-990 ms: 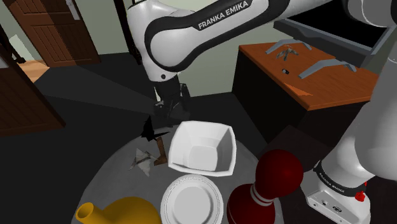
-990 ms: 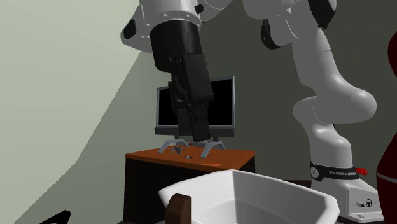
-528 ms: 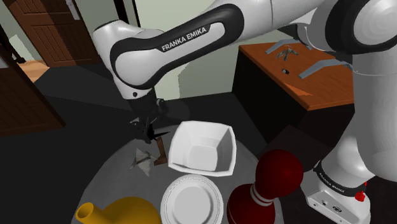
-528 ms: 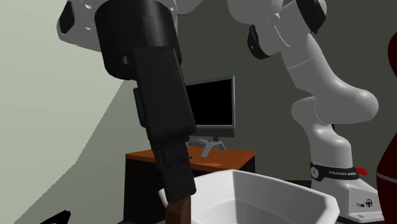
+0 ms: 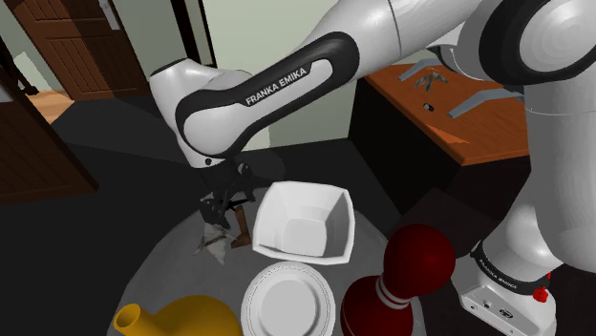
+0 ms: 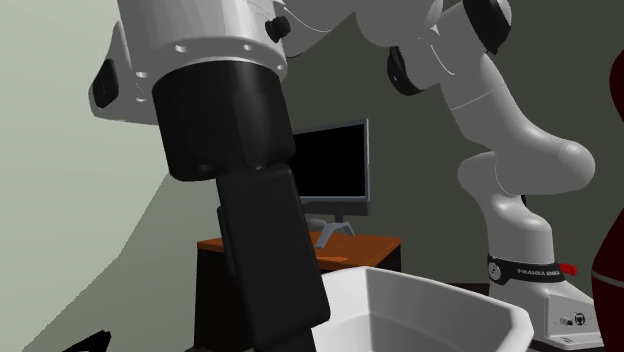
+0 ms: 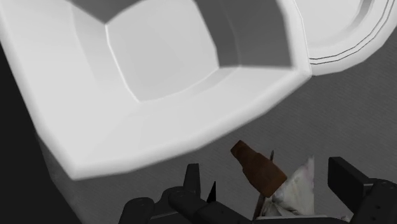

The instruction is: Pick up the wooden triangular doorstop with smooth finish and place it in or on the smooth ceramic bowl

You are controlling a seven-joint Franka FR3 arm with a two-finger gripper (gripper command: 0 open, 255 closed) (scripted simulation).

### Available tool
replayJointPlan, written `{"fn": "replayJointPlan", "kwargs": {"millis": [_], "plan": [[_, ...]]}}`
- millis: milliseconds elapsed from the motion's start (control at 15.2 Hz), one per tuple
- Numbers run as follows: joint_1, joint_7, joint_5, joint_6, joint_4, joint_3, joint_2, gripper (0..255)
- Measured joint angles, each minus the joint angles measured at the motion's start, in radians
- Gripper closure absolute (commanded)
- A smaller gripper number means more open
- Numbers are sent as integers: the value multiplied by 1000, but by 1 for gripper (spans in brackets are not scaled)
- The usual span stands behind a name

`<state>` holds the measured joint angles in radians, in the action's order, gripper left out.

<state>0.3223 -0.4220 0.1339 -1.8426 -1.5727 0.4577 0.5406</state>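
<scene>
A small brown wedge-shaped doorstop (image 7: 257, 168) stands on the round grey table beside the white, square-cornered bowl (image 7: 159, 70). My gripper (image 7: 270, 184) is open and low over it. The wedge sits between the two black fingers (image 7: 193, 178), nearer the middle, and neither finger touches it. In the shoulder view the gripper (image 5: 222, 212) hangs just off the bowl's (image 5: 306, 224) left wall, with the doorstop (image 5: 244, 227) beneath it. In the second exterior view the black hand (image 6: 270, 270) stands in front of the bowl's (image 6: 430, 310) near corner and hides the wedge.
A crumpled pale grey object (image 5: 214, 241) lies right beside the doorstop. A white plate (image 5: 287, 305), a yellow vase (image 5: 181, 320) and a dark red pepper mill (image 5: 401, 282) crowd the table's near side. A wooden desk (image 5: 458, 110) with a monitor (image 6: 335, 165) stands behind.
The arm swung toward the shoulder view's left and came down, bringing the open gripper low around the doorstop. In the second exterior view the hand now covers the wedge.
</scene>
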Motion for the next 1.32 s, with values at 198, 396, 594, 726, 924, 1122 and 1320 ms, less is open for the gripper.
{"fn": "replayJointPlan", "kwargs": {"millis": [198, 396, 594, 726, 924, 1122, 1320], "plan": [[0, -1, 0, -9, -9, 0, 0, 0], [0, -1, 0, -11, -10, 0, 0, 0], [0, -1, 0, -11, -10, 0, 0, 255], [0, -1, 1, -10, -10, 0, -1, 255], [0, -1, 1, -10, -10, 0, -1, 255], [0, -1, 1, -10, -10, 0, -1, 255], [-1, -1, -4, 12, 3, 3, -11, 255]]}}
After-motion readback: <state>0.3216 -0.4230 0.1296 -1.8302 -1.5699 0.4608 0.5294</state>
